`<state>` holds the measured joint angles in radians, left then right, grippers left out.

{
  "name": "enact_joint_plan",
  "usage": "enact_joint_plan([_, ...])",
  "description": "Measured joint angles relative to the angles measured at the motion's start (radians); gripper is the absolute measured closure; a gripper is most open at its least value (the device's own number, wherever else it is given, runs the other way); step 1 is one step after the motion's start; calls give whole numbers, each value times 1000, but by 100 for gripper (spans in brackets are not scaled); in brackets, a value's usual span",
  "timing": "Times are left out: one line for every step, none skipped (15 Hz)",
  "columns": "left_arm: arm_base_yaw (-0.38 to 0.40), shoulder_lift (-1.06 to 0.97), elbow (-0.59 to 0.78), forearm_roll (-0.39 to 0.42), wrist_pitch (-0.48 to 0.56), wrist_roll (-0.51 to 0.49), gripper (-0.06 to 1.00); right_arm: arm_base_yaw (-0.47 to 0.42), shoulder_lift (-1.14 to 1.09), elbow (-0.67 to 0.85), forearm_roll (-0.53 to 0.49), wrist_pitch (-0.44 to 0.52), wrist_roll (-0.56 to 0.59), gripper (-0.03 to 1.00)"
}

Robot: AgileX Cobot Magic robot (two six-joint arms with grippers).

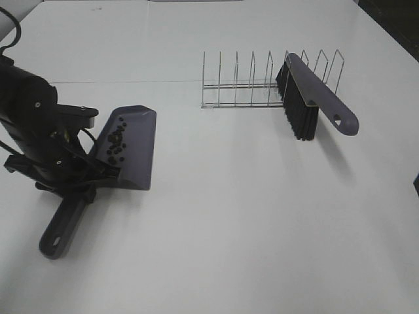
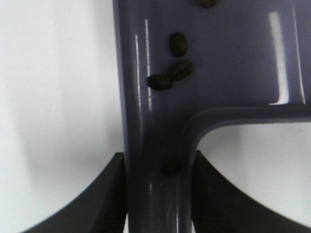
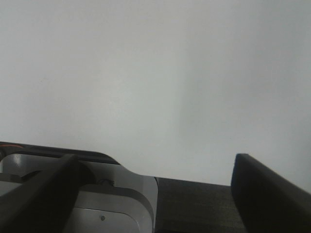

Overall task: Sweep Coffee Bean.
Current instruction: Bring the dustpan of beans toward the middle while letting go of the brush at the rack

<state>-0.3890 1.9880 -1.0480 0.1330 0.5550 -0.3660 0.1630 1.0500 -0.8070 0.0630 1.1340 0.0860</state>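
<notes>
Coffee beans [image 1: 116,140] lie heaped in the grey dustpan [image 1: 134,157], just ahead of the left gripper [image 2: 158,194], whose jaws pinch the handle where it joins the pan. Right gripper [image 3: 155,194] jaws stand spread over bare tabletop [image 3: 155,73].

The left arm [image 1: 33,124] is matte black with black cables and a silvery bracket, its fingers [image 2: 97,199] black wedges; the right fingers [image 3: 267,194] likewise dark.

Coffee beans [image 1: 116,140] were observed in the grey dustpan [image 1: 139,154], gripped by the left claw [image 1: 88,171]. A brush [image 1: 313,98] was rested against the wire rack [image 1: 249,82].
</notes>
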Motion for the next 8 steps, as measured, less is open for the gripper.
enact_joint_plan([-16, 1, -11, -4, 6, 0, 59, 0, -35, 16, 4, 1, 1, 22])
enact_joint_plan([-47, 5, -31, -14, 10, -2, 59, 0, -115, 48, 10, 5, 2, 22])
enact_joint_plan([-70, 7, -52, -19, 10, -10, 59, 0, -178, 76, 21, 19, 2, 22])
enact_joint_plan([-88, 9, -69, -21, 9, -25, 59, 0, -239, 100, 32, 35, 2, 22])
enact_joint_plan([-95, 10, -85, -21, 8, -35, 59, 0, -285, 122, 34, 46, 2, 22])
enact_joint_plan([-95, 20, -101, -21, 7, -44, 59, 0, -322, 147, 34, 54, 2, 22])
enact_joint_plan([-95, 35, -116, -26, 7, -49, 59, 0, -352, 168, 34, 59, 2, 22])
enact_joint_plan([-95, 57, -127, -38, 6, -50, 59, 0, -367, 180, 35, 65, 2, 22])
